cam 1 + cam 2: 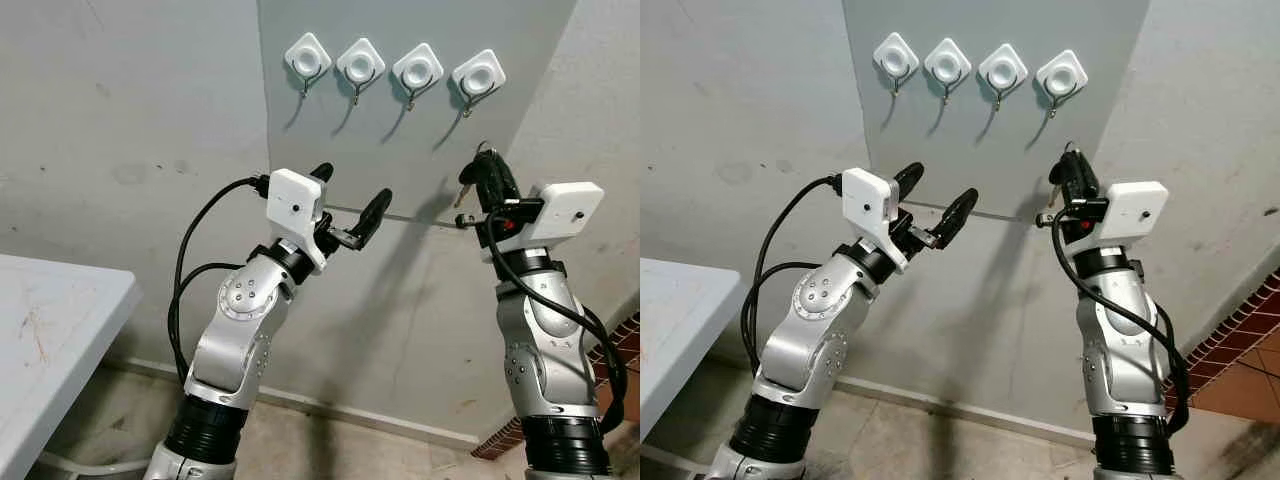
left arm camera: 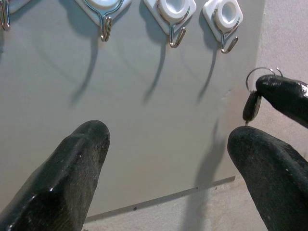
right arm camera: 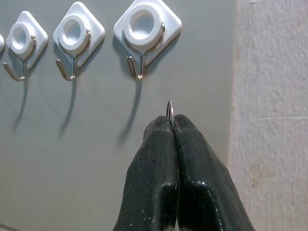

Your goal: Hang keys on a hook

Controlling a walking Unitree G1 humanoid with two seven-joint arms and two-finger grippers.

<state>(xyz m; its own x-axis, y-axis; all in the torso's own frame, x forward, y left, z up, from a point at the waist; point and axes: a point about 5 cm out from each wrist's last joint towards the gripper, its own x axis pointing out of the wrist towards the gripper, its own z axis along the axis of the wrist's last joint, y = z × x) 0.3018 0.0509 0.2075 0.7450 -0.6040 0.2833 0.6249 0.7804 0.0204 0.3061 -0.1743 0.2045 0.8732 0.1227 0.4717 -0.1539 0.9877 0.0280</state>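
Pinching a key ring (image 3: 169,109) between its closed fingers, the right hand (image 1: 487,170) is raised before the grey wall panel (image 1: 400,130). The ring's top pokes out above the fingertips (image 3: 163,126), and the keys (image 1: 463,190) dangle on the hand's left side. It sits just below the rightmost hook (image 3: 139,65) of a row of four white-backed hooks (image 1: 394,68), not touching it. Off to the left, at about the same height, the left hand (image 1: 352,206) is lifted toward the panel with its fingers spread wide and nothing between them. Its wrist view catches the right hand's tip and a hanging key (image 2: 252,106). A white tabletop (image 1: 50,330) edges in at the lower left, well apart from both hands.
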